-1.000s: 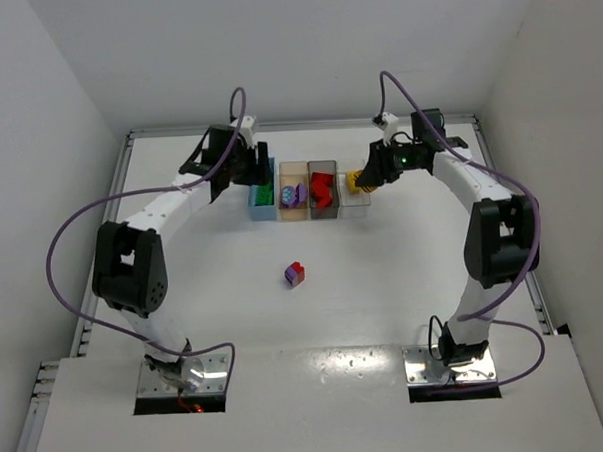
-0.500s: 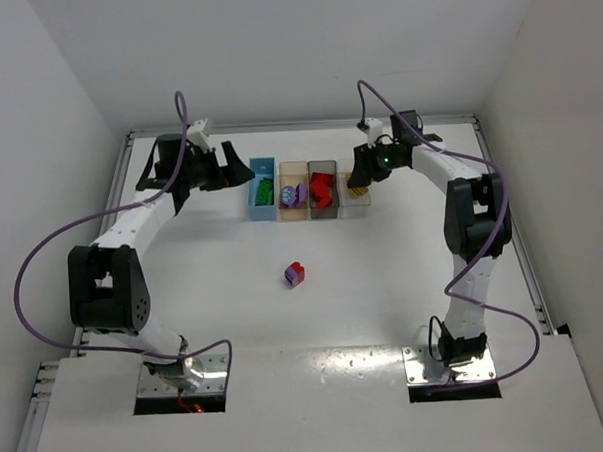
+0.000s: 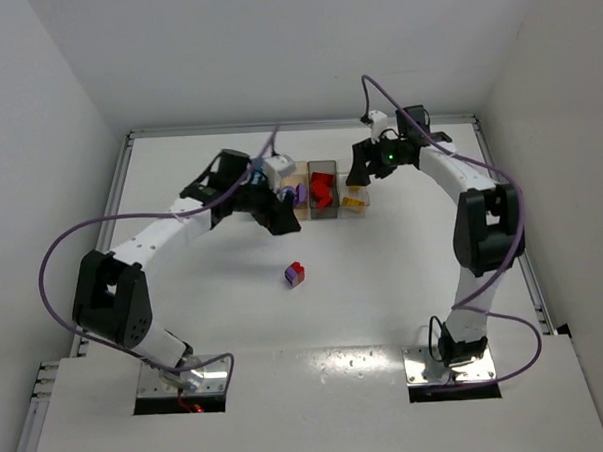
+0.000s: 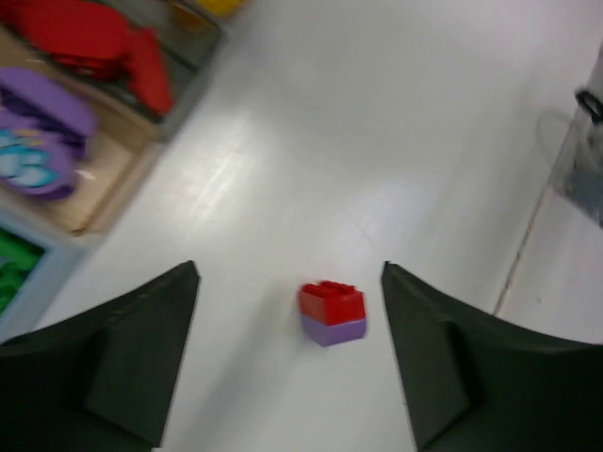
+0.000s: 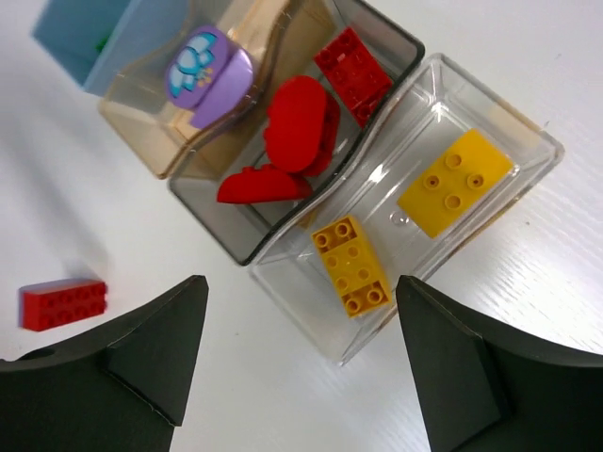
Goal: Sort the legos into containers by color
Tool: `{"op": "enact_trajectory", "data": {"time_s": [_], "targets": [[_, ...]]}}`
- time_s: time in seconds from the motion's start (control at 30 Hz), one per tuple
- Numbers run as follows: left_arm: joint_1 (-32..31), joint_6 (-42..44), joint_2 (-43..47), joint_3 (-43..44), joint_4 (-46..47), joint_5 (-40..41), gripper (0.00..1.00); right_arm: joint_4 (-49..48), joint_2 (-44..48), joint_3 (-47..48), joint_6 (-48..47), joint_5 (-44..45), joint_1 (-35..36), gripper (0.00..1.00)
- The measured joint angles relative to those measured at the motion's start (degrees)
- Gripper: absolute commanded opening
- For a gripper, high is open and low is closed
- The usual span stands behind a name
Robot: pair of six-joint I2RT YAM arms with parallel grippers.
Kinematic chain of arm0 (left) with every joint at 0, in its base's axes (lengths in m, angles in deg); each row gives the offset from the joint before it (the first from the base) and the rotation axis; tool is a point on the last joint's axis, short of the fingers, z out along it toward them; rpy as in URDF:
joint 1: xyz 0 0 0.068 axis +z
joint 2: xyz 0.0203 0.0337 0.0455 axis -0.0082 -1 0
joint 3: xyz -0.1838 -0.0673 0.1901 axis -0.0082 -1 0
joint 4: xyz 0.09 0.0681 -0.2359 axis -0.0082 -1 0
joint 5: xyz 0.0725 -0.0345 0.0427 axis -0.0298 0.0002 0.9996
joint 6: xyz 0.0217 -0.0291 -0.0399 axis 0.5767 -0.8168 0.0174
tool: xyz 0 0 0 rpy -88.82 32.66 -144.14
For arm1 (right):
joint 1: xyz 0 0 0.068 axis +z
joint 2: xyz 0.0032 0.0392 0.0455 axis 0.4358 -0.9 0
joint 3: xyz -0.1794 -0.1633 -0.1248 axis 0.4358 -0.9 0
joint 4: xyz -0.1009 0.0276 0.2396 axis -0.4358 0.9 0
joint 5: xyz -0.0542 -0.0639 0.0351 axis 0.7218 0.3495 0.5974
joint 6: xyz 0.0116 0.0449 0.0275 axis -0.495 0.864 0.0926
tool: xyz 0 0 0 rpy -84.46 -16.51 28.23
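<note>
My left gripper (image 4: 290, 275) is spread wide and empty. The red-on-purple clump (image 4: 332, 313) lies untouched on the table (image 4: 377, 141), nearer than the bins (image 5: 215, 229). My right gripper (image 5: 301, 284), equally wide and empty, hangs over the clear bin (image 5: 499, 101) at far right, which holds two yellow bricks (image 5: 351, 265).

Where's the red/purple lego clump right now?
Top view: the red-purple clump sits alone mid-table, on the near side of the bins, close to the open left hand.

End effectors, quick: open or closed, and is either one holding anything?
Left end effector: open, empty; the red-on-purple lego clump lies below it, not gripped.
Right end effector: open, empty, by the clear bin.
</note>
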Motion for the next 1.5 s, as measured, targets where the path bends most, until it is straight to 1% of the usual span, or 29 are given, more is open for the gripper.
{"op": "enact_trajectory", "data": {"time_s": [0.07,0.17,0.27,0.33,0.47,0.57,0.63,0.83,1.03,1.5], "targets": [[-5.38,3.82,0.0,-0.07,-2.89,1.79,0.73,-0.24,3.76,-1.9,-0.13,-0.02,-0.17,0.81],[-10.62,7.41,0.0,-1.2,-5.14,3.87,0.71,-0.35,10.67,-6.54,-0.63,-0.24,-0.9,0.81],[-11.65,8.28,0.07,-4.44,-5.9,7.91,0.76,-0.28,14.99,-9.77,-1.18,-0.24,-1.84,0.81],[-11.85,7.43,0.92,-8.41,-5.33,11.87,0.79,-0.31,16.59,-11.72,-1.66,-0.2,-2.54,0.81],[-12.15,4.35,7.69,-18.4,-4.17,18.91,0.79,-0.02,17.31,-14.08,-2.21,-0.02,-3.8,0.81],[-12.76,2.12,12.68,-21.99,-2.84,21.55,0.79,0.02,17.38,-15.02,-2.34,0.0,-4.31,0.81],[-13.07,0.79,13.79,-22.62,-1.42,22.23,0.79,0.02,17.4,-15.19,-2.4,0.02,-4.55,0.81],[-15.39,-2.82,13.44,-24.37,2.62,23.08,0.79,0.02,17.42,-15.21,-2.64,0.0,-5.01,0.81],[-16.68,-5.57,11.02,-25.59,5.66,23.52,0.79,0.22,18.01,-15.23,-2.82,0.0,-5.7,0.81],[-17.66,-6.86,3.21,-25.68,9.79,24.28,0.79,0.44,18.6,-16.02,-3.26,0.02,-6.43,0.81]]}}
